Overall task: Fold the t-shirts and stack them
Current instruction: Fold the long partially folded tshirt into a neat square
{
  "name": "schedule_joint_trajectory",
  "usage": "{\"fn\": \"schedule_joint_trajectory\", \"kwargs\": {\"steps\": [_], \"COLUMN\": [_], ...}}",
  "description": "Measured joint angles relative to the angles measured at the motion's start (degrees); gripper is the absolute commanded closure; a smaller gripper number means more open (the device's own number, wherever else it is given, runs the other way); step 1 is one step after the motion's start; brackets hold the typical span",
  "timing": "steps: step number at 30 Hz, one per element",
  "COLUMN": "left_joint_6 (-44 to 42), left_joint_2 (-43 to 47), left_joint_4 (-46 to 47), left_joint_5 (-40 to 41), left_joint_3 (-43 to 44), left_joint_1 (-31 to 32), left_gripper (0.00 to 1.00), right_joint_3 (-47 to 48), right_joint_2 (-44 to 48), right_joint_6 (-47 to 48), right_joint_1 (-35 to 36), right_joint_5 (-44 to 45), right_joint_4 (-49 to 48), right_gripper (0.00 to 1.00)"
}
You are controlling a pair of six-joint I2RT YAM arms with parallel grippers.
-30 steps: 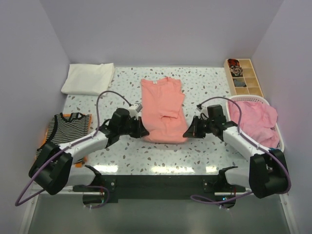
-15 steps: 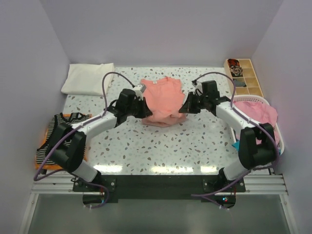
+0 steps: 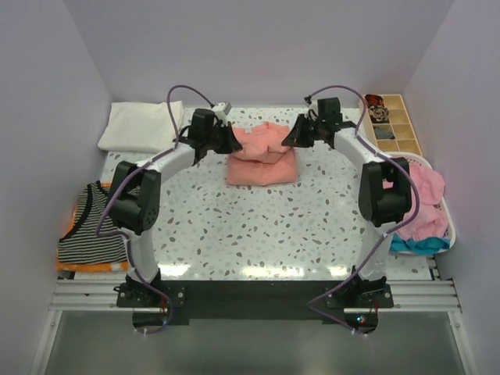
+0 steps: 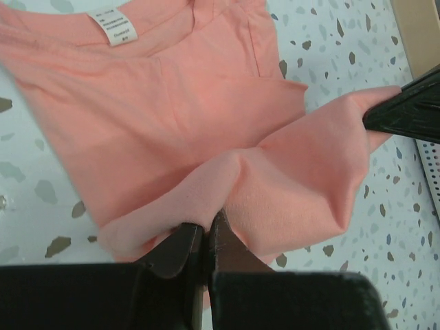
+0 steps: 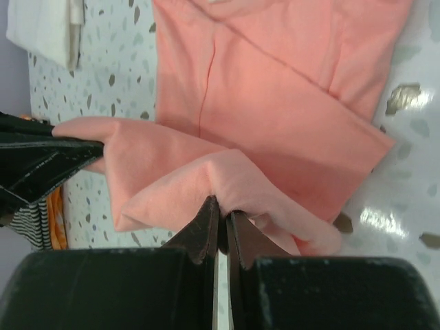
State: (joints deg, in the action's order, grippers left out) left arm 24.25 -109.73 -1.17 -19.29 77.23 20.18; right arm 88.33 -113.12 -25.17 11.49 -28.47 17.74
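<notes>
Bench (image 3: 258,226) has loads of bare room along the near edge; by the far edge both jaws pinch the hem of the salmon t-shirt (image 3: 262,166).

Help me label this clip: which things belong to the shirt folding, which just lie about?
Job: salmon tee, pinched by left hand and right hand.
Lying about: striped tee; folded white cloth; pink tee; teal cloth; wooden compartment tray.

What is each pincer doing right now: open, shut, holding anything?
Left pincer: shut on a fold of the salmon tee.
Right pincer: shut on the salmon tee too.
</notes>
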Motion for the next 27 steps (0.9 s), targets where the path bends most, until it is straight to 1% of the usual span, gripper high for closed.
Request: {"fn": "schedule_joint_trajectory", "kwargs": {"steps": [9,10,11,12,13,14,16,20,22,25,27], "left_joint_6": [0.2,0.2,0.2,0.4,0.6,0.9,2.3,6.2,6.6,6.1,6.1], "left_joint_2": [-11.3,-13.1,-14.3,-15.7,-17.1,-18.3,-20.1,-20.7,-20.4,-18.7,-16.7], "left_joint_4": [0.2,0.2,0.5,0.9,1.5,2.3,5.2,11.1,12.4,12.3,12.3], "left_joint_5": [-4.1,-4.7,-4.9,-5.3,-5.6,-5.9,-6.1,-5.9,-5.0,-3.6,-3.7], "left_joint_3": [10.8,13.1,14.4,15.9,17.4,18.6,19.8,18.8,18.7,17.9,16.4], "left_joint_1": [-3.2,-3.8,-4.1,-4.5,-5.0,-5.5,-6.7,-10.7,-12.9,-15.1,-15.4], "left_gripper": [1.00,1.00,0.94,0.80,0.39,0.27,0.00,0.00,0.00,0.00,0.00], "right_joint_3": [20.7,23.8,26.2,29.0,31.3,33.7,37.4,41.3,41.0,34.2,29.6], "right_joint_2": [-16.8,-19.4,-21.3,-23.7,-26.0,-28.2,-32.1,-37.0,-37.3,-33.8,-30.9], "right_joint_6": [-1.1,-1.5,-1.8,-2.3,-2.9,-3.4,-4.8,-7.8,-9.7,-11.0,-11.1], "right_joint_1": [-1.3,-1.5,-1.7,-1.9,-2.1,-2.3,-2.7,-3.7,-4.7,-7.0,-8.5], "right_joint_5": [-1.9,-2.3,-2.6,-2.8,-2.8,-3.1,-3.2,-3.3,-3.6,-3.4,-2.9], "right_joint_4": [0.4,0.5,0.3,-0.3,-1.3,-2.5,-6.5,-14.7,-18.3,-25.4,-26.4], "right_gripper": [0.95,0.88,0.77,0.66,0.56,0.43,0.41,0.39,0.39,0.37,0.37]}}
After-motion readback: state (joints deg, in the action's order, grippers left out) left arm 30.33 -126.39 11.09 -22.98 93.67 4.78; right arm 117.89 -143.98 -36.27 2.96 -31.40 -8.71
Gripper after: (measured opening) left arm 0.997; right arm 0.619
